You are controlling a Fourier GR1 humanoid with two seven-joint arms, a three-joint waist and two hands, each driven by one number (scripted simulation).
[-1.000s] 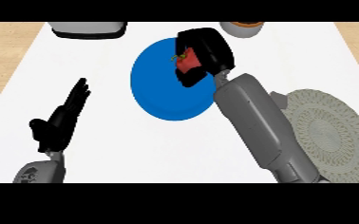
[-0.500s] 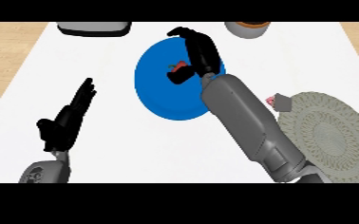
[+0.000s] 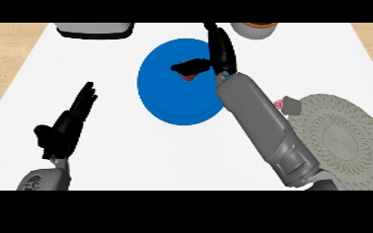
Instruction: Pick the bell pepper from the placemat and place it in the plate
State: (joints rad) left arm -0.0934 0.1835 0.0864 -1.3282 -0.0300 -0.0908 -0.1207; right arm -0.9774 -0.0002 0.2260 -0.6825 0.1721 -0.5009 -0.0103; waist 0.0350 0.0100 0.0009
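The red bell pepper (image 3: 191, 77) lies on the blue plate (image 3: 171, 101) in the middle of the white counter, mostly hidden under my right thumb. My right hand (image 3: 221, 54) hovers over the plate's far right part. Its fingers are straight and point away from me, its thumb sticks out to the left over the pepper, and it is open. The round grey woven placemat (image 3: 342, 133) lies at the right, beside my right forearm. My left hand (image 3: 69, 123) rests open at the lower left, away from the plate.
A grey container (image 3: 94, 28) stands at the far left edge and a bowl (image 3: 255, 28) with brownish contents at the far right. A small dark and red object (image 3: 287, 103) sits at the placemat's left rim. Wooden floor shows beyond the counter's sides.
My right hand's fingers have straightened and spread away from the pepper, which now sits on the plate under the thumb. The left hand has barely moved.
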